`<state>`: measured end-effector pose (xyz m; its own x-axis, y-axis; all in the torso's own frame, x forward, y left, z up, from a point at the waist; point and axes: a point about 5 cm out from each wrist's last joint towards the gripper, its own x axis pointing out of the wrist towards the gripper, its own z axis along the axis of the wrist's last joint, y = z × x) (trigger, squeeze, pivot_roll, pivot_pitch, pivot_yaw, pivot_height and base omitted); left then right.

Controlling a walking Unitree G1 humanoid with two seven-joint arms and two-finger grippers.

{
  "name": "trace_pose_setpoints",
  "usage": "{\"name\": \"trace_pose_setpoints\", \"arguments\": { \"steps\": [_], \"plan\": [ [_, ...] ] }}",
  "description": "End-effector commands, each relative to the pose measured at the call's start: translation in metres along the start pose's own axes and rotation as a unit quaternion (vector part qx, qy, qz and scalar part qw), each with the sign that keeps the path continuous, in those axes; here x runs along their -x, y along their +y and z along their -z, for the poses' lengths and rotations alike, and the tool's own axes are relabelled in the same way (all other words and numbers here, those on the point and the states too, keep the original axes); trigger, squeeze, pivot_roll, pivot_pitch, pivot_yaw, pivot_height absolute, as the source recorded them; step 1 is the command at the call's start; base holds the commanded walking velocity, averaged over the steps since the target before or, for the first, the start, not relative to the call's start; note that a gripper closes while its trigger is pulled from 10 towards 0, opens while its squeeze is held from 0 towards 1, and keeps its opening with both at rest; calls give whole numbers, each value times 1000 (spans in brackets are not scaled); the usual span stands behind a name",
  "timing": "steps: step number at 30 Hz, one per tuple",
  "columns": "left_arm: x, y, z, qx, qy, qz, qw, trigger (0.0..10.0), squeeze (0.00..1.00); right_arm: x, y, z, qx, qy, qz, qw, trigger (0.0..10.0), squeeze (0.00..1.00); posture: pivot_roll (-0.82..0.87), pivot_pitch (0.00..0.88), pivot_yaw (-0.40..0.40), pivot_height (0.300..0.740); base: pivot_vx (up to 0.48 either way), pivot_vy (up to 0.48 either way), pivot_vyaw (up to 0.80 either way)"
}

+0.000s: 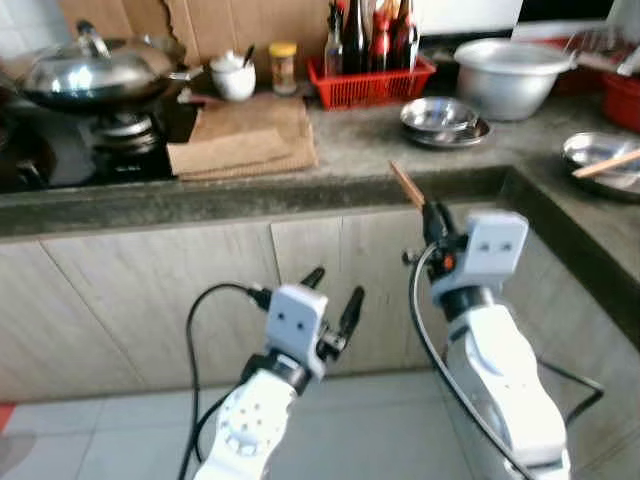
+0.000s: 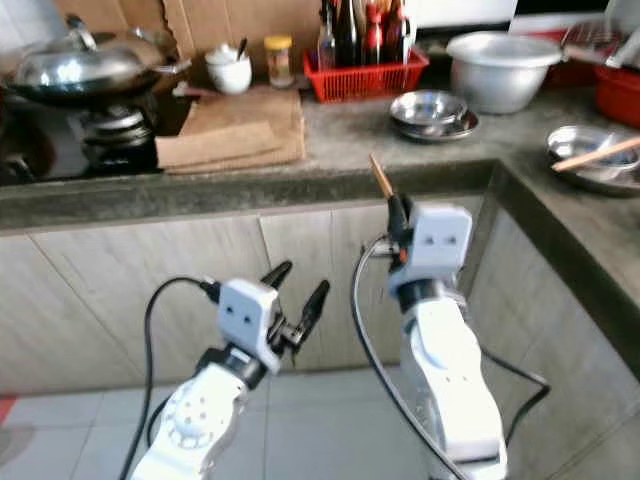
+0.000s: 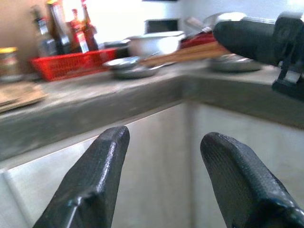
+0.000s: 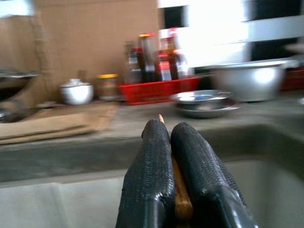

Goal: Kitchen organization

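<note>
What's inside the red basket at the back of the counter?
The red basket holds several upright sauce bottles, dark and red. The basket wall covers their bases, and anything lying on its floor between them can't be made out.

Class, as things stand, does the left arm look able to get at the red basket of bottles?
Probably not yet: the left tool hangs open in front of the counter edge, and the red basket sits far back.
</note>
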<state>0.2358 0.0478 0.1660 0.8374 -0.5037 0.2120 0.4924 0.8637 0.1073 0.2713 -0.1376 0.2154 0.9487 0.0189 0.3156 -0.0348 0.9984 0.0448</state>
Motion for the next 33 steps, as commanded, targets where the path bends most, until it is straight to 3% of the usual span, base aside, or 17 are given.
{"name": "trace_pose_setpoints", "arguments": {
  "steps": [1,9,22,29,33],
  "plan": [
    [2,5,0,-11,1,-9,1000,10000,0,2,7,-2,-7,-3,-11,1000,10000,0,80,65,14,740,-319,0,0],
    [1,7,0,-12,3,-14,1000,10000,0,8,8,2,-3,8,-14,1000,10000,0,82,68,15,740,-73,0,0],
    [3,7,2,-10,9,-14,1000,10000,0,13,10,5,-4,18,-14,1000,10000,0,81,72,18,740,0,0,-800],
    [3,6,4,-9,15,-8,1000,10000,0,14,9,5,-4,19,-8,1000,10000,0,80,73,20,740,0,476,-800],
    [3,6,4,-9,14,-7,1000,10000,0,14,9,5,-4,20,-6,1000,10000,0,80,72,21,740,0,119,0]
  ]
}}
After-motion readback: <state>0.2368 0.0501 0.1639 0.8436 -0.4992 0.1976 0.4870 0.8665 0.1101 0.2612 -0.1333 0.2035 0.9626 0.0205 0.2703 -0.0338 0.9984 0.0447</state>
